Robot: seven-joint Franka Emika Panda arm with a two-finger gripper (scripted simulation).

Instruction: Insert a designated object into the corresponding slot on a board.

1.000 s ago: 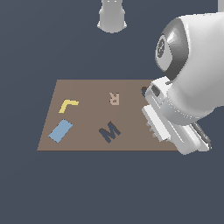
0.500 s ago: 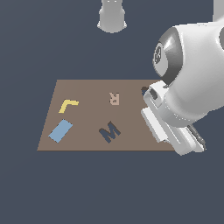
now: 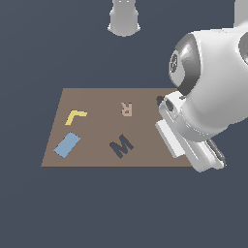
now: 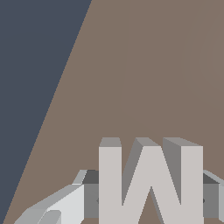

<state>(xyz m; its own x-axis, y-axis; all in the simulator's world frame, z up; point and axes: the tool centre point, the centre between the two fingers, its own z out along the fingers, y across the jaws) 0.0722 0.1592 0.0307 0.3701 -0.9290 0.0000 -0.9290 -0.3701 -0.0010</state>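
Observation:
In the wrist view the light grey-white M block (image 4: pixel 151 183) stands between my gripper's (image 4: pixel 151 199) two fingers (image 4: pixel 89 194), whose pads touch its two sides over the brown board (image 4: pixel 144 70). In the exterior view the arm's white body (image 3: pixel 208 97) hides the block, at the board's (image 3: pixel 97 99) right edge. The dark navy M-shaped slot (image 3: pixel 121 145) lies near the board's front middle, to the exterior view's left of the arm.
On the board are a small pink R (image 3: pixel 126 108), a yellow L shape (image 3: pixel 76 116), a blue rectangle (image 3: pixel 67 145) and a small dark hole (image 3: pixel 159 100) partly hidden by the arm. A grey pedestal (image 3: pixel 124 17) stands behind the board.
The arm has shifted slightly towards the exterior view's left and a little lower. The pieces on the board have not moved.

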